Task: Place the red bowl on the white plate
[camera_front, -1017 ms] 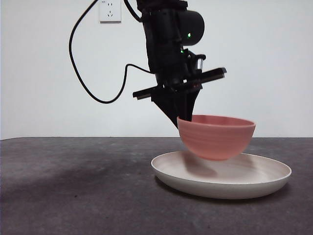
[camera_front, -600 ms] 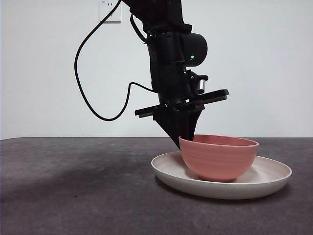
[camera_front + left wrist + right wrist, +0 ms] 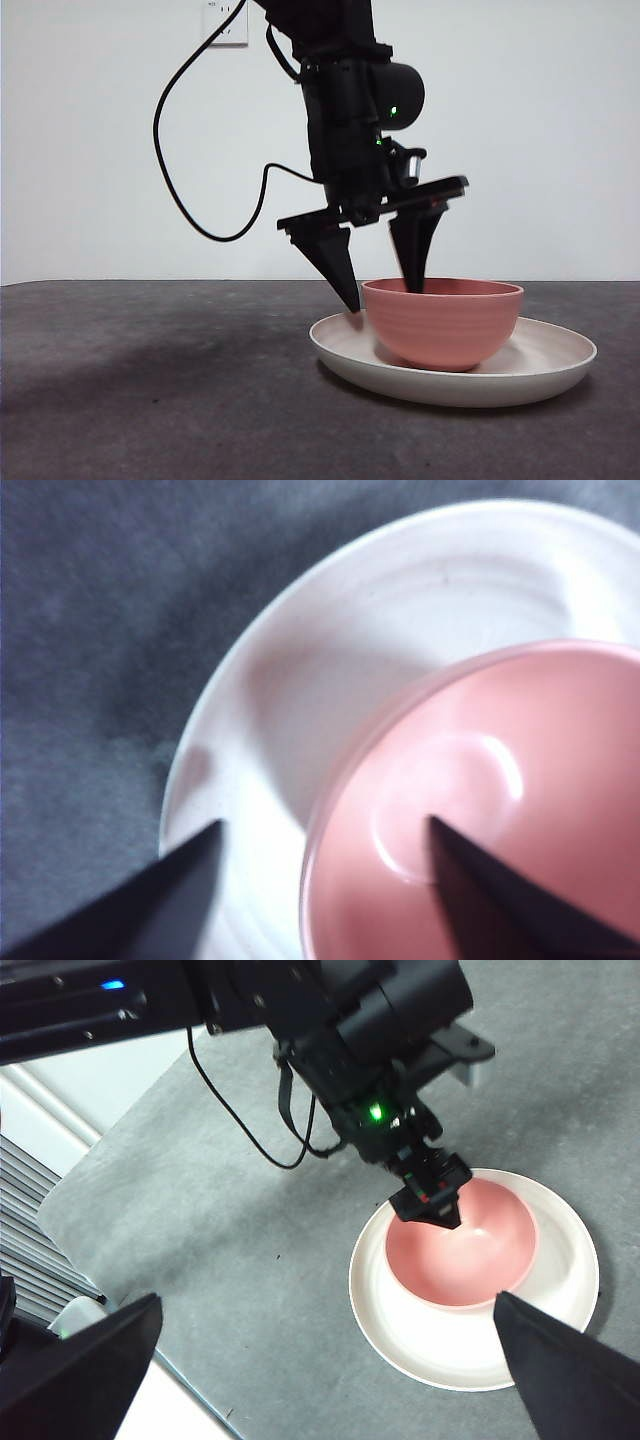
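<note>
Your left gripper (image 3: 382, 285) stands over the near rim of the red bowl (image 3: 443, 323) with its jaws spread wide, gripping nothing: one jaw hangs outside the bowl wall above the white plate (image 3: 556, 371), the other dips inside the bowl. In the left wrist view the same straddle shows plainly, with the bowl's rim (image 3: 330, 810) running between the two dark tips and daylight on both sides of the wall. That spacing tells you the pinch on the rim is let go and the bowl carries its own weight.

The red bowl sits upright on the plate's flat floor, set toward the side nearest the arm rather than dead centre, and the plate's raised rim rings it all round. The plate itself rests flat on the grey desk (image 3: 150, 390). Judged from this, the placing is done; what remains is getting clear.

Because one jaw is inside the bowl, you would want a straight lift before any sideways travel, or the inner tip could catch the wall and drag the bowl across the plate.

Your right gripper (image 3: 325, 1360) waits high and well off, jaws wide apart and empty, looking down on the whole scene.
</note>
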Available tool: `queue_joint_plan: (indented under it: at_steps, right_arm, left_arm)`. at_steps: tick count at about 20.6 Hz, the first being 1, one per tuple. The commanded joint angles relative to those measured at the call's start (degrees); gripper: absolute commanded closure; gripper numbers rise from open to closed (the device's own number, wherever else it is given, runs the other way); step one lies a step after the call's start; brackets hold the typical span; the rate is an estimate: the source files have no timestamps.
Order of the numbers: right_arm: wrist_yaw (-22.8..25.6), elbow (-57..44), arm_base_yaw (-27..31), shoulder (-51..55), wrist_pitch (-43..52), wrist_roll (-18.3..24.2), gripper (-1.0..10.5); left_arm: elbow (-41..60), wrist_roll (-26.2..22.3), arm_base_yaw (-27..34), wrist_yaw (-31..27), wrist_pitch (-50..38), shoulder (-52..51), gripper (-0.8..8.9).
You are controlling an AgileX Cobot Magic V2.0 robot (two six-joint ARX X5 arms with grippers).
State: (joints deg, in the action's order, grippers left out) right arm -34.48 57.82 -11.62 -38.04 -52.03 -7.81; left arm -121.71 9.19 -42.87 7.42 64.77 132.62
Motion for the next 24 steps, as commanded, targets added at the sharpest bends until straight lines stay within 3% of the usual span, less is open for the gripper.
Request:
queue_joint_plan:
  at_steps: [1, 9, 14, 17, 24]
  right_arm:
    - [0.0, 1.1, -0.3, -0.4, 0.5, -0.6, 2.3]
    - [-0.1, 1.1, -0.3, -0.4, 0.5, -0.5, 2.3]
    - [-0.1, 1.1, -0.3, -0.4, 0.5, -0.5, 2.3]
    - [-0.1, 1.1, -0.3, -0.4, 0.5, -0.5, 2.3]
    - [-0.2, 1.1, -0.3, -0.4, -0.2, -0.5, 2.3]
  left_arm:
    - [-4.9, 1.0, 0.0, 0.1, 2.0, 1.1, 1.94]
    - [-10.8, -3.8, 0.0, 0.2, 14.2, -7.5, 1.88]
    - [-9.3, -7.1, 0.1, 6.6, 16.8, -20.0, 1.89]
    - [-3.4, -10.1, 0.0, 14.3, 16.7, -30.1, 1.89]
    - [17.7, -13.2, -0.3, 15.0, 12.7, -58.3, 1.89]
